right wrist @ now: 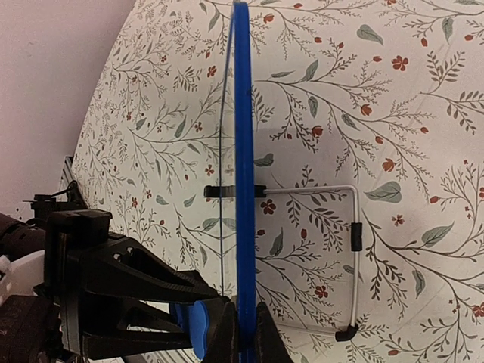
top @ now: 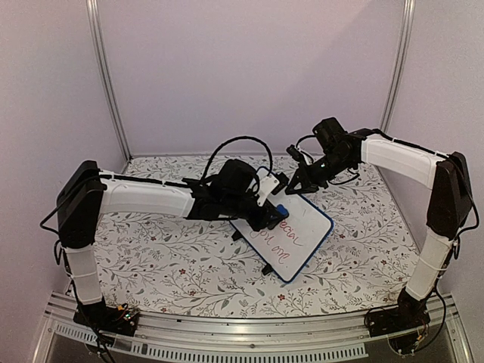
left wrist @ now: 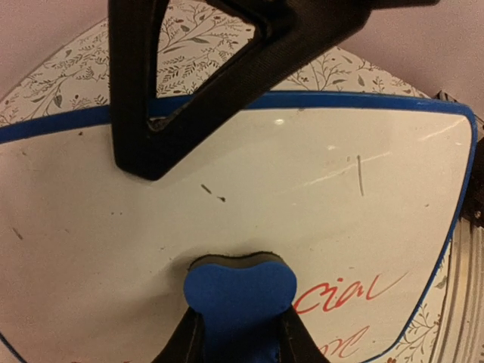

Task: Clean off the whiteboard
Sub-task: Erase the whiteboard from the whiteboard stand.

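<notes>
Well, right claw (right wrist: 242, 334) on whiteboard (top: 293, 238) edge

Dim, even, pinkish light; shadows soft. Faint glare streaks on blue-framed white whiteboard (left wrist: 325, 197). My wrist views bow at edges; blue foam eraser block (left wrist: 240, 291) slightly blurred.

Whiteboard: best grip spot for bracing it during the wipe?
Pinch the whiteboard by its top frame edge from above, a finger each side, as the right claw does. The rim is thin, the board leans on its wire stand, and the eraser needs the face.
</notes>
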Motion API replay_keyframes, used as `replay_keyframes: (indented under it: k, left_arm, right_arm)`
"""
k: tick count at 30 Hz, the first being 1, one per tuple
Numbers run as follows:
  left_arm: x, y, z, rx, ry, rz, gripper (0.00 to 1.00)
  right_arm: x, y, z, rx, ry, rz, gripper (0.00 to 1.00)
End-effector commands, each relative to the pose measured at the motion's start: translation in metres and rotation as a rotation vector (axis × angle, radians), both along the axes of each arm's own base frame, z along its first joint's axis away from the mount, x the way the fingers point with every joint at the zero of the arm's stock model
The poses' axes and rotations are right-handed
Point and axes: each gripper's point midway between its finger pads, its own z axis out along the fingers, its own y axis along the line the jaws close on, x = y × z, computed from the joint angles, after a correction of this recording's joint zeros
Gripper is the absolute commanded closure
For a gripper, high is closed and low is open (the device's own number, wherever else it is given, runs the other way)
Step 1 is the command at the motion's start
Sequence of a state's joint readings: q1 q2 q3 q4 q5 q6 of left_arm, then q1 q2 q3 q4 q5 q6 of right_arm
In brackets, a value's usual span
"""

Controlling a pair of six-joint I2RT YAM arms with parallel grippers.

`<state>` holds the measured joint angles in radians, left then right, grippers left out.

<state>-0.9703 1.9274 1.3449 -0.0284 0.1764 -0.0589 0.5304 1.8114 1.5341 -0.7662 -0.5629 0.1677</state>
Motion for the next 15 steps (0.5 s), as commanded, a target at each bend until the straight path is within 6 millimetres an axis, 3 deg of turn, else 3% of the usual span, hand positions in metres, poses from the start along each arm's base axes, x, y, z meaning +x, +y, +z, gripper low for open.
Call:
replay_keyframes:
  k: [1, 7, 15]
  left_arm:
    - [-0.003, -0.009, -0.023, 0.049, 0.027, -0.021, 1.0]
    - [-0.009, -0.004, -0.051, 0.117, 0.055, 0.002, 1.0]
    - [-0.025, 0.001, -0.061, 0.122, 0.089, -0.007, 1.0]
  right_arm:
    - [-0.025, -0.003, -0.032, -0.097, 0.091, 0.036, 1.0]
    - [-0.025, -0.003, -0.032, -0.095, 0.088, 0.037, 1.0]
    - [-0.026, -0.004, -0.031, -0.097, 0.088, 0.036, 1.0]
